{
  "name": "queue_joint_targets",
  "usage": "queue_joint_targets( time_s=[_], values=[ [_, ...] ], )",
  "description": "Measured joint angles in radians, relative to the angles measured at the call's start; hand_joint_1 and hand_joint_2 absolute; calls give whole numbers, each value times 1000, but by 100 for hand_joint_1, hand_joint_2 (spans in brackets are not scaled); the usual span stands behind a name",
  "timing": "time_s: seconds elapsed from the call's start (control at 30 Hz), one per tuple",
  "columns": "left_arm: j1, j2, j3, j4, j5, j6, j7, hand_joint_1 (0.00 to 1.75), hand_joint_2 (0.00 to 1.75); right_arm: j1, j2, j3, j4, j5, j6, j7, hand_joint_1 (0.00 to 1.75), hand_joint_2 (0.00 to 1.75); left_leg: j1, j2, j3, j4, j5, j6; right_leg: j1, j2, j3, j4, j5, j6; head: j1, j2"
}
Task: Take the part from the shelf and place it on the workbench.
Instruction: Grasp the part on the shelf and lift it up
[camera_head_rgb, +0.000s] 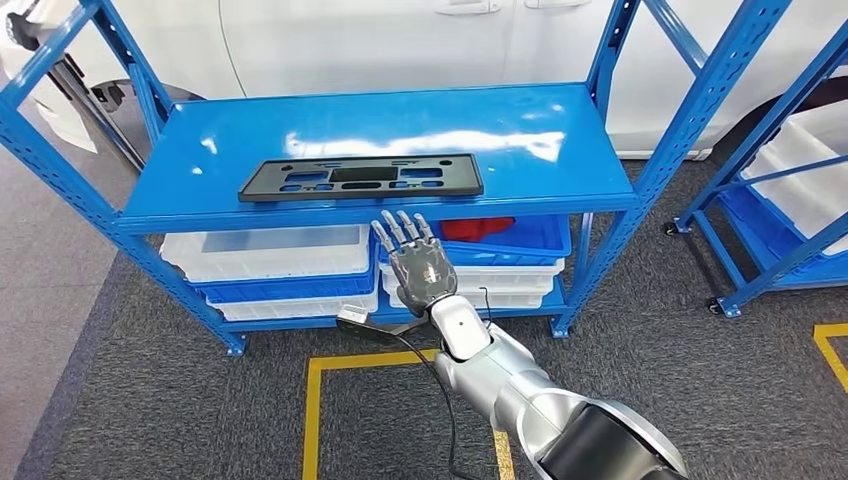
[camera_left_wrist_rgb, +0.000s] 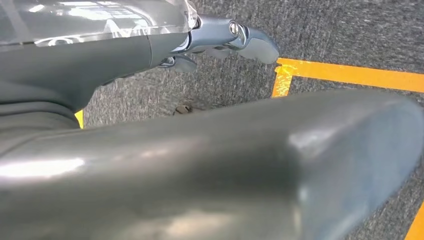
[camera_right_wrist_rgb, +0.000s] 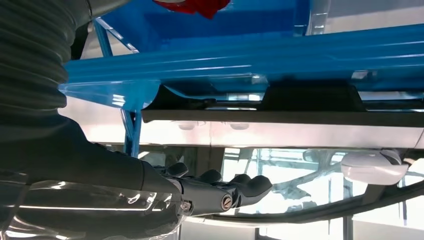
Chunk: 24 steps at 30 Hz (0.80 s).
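Part (camera_head_rgb: 361, 178) is lying flat on the blue shelf (camera_head_rgb: 560, 120), untouched, while the right robot hand (camera_head_rgb: 420, 262) is hovering below its edge, fingers spread and empty, so grasping and carrying are remaining.

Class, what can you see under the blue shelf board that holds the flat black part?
Under the blue shelf board, white and blue plastic bins sit stacked; one blue bin holds something red. The board hides their backs and most contents.

Blue steel shelf rack (camera_head_rgb: 640, 190) standing on dark grey carpet (camera_head_rgb: 180, 420), yellow floor tape (camera_head_rgb: 314, 420) running in front of it. White car body (camera_head_rgb: 400, 40) sitting right behind the rack. Second blue rack (camera_head_rgb: 770, 250) showing at right. Overhead light glaring off the shelf deck (camera_head_rgb: 420, 140).
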Motion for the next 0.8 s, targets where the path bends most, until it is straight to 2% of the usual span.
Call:
queue_joint_targets(
  time_s=[0.03, 0.1, 0.13, 0.17, 0.27, 0.3, 0.33, 0.4, 0.43, 0.47, 0.5, 0.53, 0.57, 0.63, 0.67, 0.77, 0.8],
  values=[
    [0, 0, 1, 0, 0, 0, 0, 0, 0, 0, 1, 0, 1, 0, 0, -1, 0, 175, 0, 0, 24, -51, 33, 3, 2, 1, 2, 2, -2, 0, 0, 0],
    [0, 0, 2, 0, 0, 0, -1, 0, 0, -1, 3, 0, 1, 0, 0, -4, 0, 175, -3, 0, 91, -190, 93, 13, 5, 2, 3, 8, -7, 3, 0, 0],
    [-1, 0, 2, 0, 0, 0, -2, 0, 0, -2, 5, 0, 1, 0, 0, -5, 0, 175, -5, 0, 115, -240, 108, 18, 7, 3, 2, 10, -9, 7, 0, 0],
    [-2, 0, 3, 0, 0, 0, -2, 0, 0, -2, 5, 0, 1, 0, 0, -6, 0, 175, -7, 0, 127, -264, 110, 21, 9, 3, 0, 12, -10, 10, 0, 0],
    [-1, 0, 3, 0, 1, 0, -4, 0, 0, -2, 6, 0, 1, 0, 0, -8, 0, 175, -5, -1, 131, -276, 111, 34, 9, 3, -2, 15, -14, 25, 0, 0],
    [-1, 0, 4, 0, 2, 0, -4, 0, 0, -3, 6, 0, 1, 0, 0, -8, 0, 175, -2, 0, 133, -281, 114, 39, 8, 3, -9, 32, -27, 31, 0, 0],
    [-1, 0, 4, 0, 2, 0, -4, 0, 0, -5, 6, 0, 1, 0, 0, -8, 0, 175, 1, 1, 134, -285, 116, 43, 6, 3, -24, 66, -49, 38, 0, 0],
    [-2, 1, 4, 0, 3, 0, -4, 0, 0, -4, 6, 0, 2, -1, 0, -8, 0, 175, 2, 1, 134, -286, 117, 47, -5, 3, -82, 189, -110, 50, 0, 0],
    [-2, 1, 4, 0, 3, 0, -4, 0, 0, -2, 6, 0, 3, -1, 0, -8, 0, 175, 3, 1, 134, -286, 117, 47, -10, 3, -112, 248, -130, 54, 0, 0],
    [-1, 1, 4, 0, 3, 0, -4, 0, 0, 0, 6, 0, 4, -1, 0, -8, 0, 175, 4, 1, 134, -286, 117, 47, -15, 2, -130, 283, -135, 59, 0, 0],
    [-1, 1, 4, 0, 3, 0, -4, 0, 0, 1, 6, 0, 5, -1, 0, -8, 0, 175, 6, 1, 135, -285, 116, 45, -20, 2, -132, 281, -120, 63, 0, 0],
    [-1, 1, 4, 0, 3, 0, -4, 0, 0, 1, 6, 0, 5, -1, 0, -8, 0, 175, 8, 1, 135, -283, 114, 42, -24, 2, -113, 238, -89, 66, 0, 0],
    [-1, 1, 4, 0, 3, 0, -4, 0, 0, 0, 6, 0, 6, -1, 0, -8, 0, 175, 11, 1, 136, -280, 112, 38, -28, 0, -82, 170, -52, 69, 0, 0],
    [-1, 1, 4, 0, 3, 0, -4, 0, 0, -1, 6, -1, 6, -2, 0, -7, 0, 175, 11, -1, 134, -273, 106, 25, -29, 1, -30, 56, -9, 66, 0, 0],
    [-2, 1, 4, 0, 5, -1, -3, 0, 0, -1, 6, -1, 6, -2, 0, -6, 0, 175, 9, -1, 133, -271, 105, 17, -28, 3, -20, 31, -5, 61, 0, 0],
    [-2, 1, 7, 0, 10, -4, 0, 0, 0, 1, 5, -1, 6, -2, 0, -4, 0, 175, 12, -1, 134, -276, 106, -4, -24, 7, -22, 26, -6, 36, 0, 0],
    [-2, 1, 9, 0, 13, -6, 0, 0, 0, 0, 5, -1, 7, -2, 0, -4, 0, 175, 14, 0, 131, -268, 98, -8, -24, 7, -20, 23, -4, 29, 0, 0]
  ],
)
